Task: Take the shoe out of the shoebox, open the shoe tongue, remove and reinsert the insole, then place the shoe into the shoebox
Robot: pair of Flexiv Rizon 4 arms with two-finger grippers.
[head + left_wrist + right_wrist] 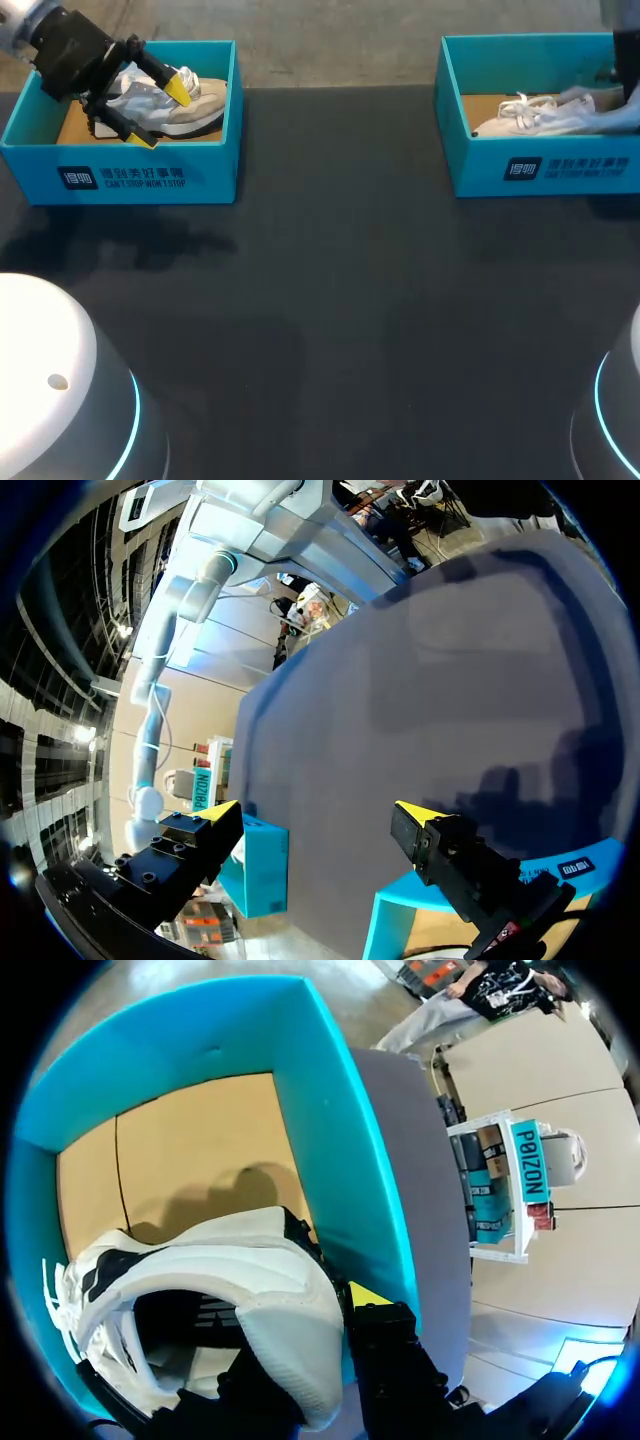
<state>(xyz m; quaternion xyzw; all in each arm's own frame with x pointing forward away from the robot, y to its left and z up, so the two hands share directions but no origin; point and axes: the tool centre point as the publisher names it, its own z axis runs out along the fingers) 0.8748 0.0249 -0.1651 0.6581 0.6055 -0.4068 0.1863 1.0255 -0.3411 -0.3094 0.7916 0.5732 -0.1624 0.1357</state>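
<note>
A white sneaker (535, 115) lies in the teal shoebox (540, 170) at the back right. My right gripper (618, 108) is down in that box at the shoe's heel. In the right wrist view the padded heel collar (290, 1300) sits between the fingers of the right gripper (320, 1325), one yellow tip outside it and the other finger inside the shoe, so it is shut on the shoe. A grey and white sneaker (180, 108) lies in a second teal shoebox (130, 175) at the back left. My left gripper (160, 112) hangs open just above it, holding nothing.
The dark table (330, 300) stretches between the two boxes and toward the front. In the left wrist view the open left gripper (320, 815) looks across the table (450, 680), with the left box's rim (400, 910) under it.
</note>
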